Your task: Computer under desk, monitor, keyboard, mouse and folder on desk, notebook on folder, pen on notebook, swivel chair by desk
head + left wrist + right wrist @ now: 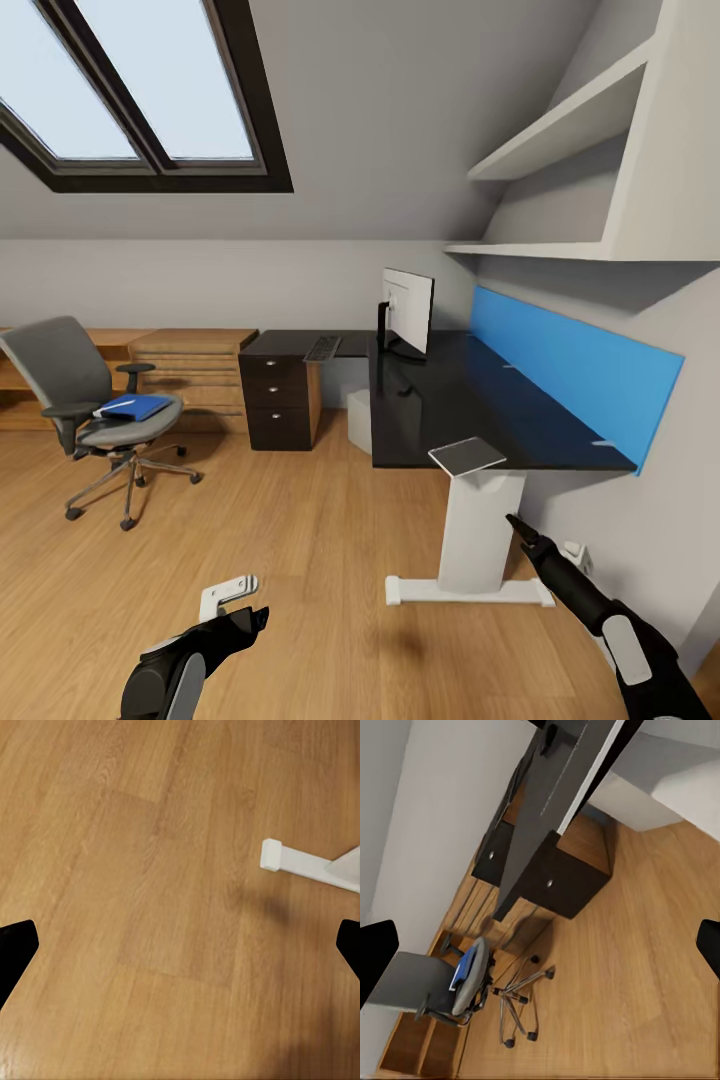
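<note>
The grey swivel chair (70, 385) stands on the floor at the left, with the blue folder (135, 407) lying on its seat. Chair (431, 982) and folder (469, 966) also show in the right wrist view. On the black L-shaped desk (500, 410) the monitor (408, 312) stands upright, the keyboard (322, 348) lies to its left, and a grey notebook (467, 456) rests at the front edge. A white computer (358, 420) sits under the desk. My left gripper (255, 597) hangs open over bare floor. My right gripper (518, 525) is open beside the desk's leg.
A dark drawer cabinet (278, 400) stands under the desk's left wing, with low wooden units (195, 365) behind the chair. The desk's white leg and foot (470, 590) are just ahead; the foot (300, 861) is near my left gripper. Wall shelves (580, 130) hang above.
</note>
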### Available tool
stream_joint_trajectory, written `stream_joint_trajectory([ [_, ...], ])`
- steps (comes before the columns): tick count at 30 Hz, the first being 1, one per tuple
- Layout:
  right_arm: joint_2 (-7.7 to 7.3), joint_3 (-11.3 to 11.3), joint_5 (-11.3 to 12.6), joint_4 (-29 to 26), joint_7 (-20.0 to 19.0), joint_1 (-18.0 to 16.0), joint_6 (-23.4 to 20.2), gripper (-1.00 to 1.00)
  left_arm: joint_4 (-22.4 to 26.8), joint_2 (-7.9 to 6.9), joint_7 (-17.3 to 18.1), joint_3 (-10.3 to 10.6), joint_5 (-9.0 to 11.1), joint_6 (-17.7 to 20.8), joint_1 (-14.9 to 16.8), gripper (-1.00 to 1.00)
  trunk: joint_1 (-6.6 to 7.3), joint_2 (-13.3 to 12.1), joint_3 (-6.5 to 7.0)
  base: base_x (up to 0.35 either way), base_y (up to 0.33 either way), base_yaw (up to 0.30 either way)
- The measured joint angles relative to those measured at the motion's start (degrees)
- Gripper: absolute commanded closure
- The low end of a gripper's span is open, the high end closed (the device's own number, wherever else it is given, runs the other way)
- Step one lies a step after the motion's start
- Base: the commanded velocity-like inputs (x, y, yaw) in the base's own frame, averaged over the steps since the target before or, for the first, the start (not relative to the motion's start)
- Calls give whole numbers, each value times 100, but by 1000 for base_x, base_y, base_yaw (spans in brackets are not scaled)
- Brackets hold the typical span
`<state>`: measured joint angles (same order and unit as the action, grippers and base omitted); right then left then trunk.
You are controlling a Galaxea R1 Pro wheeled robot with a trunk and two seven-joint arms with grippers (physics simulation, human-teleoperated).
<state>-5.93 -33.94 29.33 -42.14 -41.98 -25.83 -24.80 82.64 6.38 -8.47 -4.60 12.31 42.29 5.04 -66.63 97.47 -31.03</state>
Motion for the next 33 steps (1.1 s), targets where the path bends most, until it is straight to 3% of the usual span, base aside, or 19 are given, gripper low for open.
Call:
stream_joint_trajectory([
  [2, 3, 64, 1, -6, 47, 0, 8, -100, 0, 2, 0, 0, 0, 0, 1, -100, -44, 80, -36, 0, 0, 0],
  [4, 250, 170, 114, -97, 359, -4, -23, -100, 0, 6, 0, 0, 0, 0, 2, -100, -88, 160, -72, 0, 0, 0],
  [7, 328, 176, 266, -156, 406, -5, -53, -100, 0, 6, 0, 0, 0, 0, 2, -100, -154, 281, -126, 0, 0, 0],
  [11, 383, 200, 684, -202, 433, -5, -304, -100, 0, 7, 0, 0, 1, 0, 2, -100, -242, 441, -198, 0, 0, 0],
  [13, 412, 220, 950, -220, 433, -5, -759, -100, -6, 8, 0, 0, 0, 0, 2, -100, -286, 522, -233, 0, 0, 0],
  [27, 422, 221, 1072, -230, 426, -5, -951, -100, -127, 2, -7, 14, -4, 0, 2, -100, -593, 1083, -485, 0, 0, 0],
  [33, 432, 226, 1065, -230, 437, -5, -918, -100, -160, 0, 2, 11, -1, -1, 2, -100, -594, 1085, -485, 0, 0, 0],
])
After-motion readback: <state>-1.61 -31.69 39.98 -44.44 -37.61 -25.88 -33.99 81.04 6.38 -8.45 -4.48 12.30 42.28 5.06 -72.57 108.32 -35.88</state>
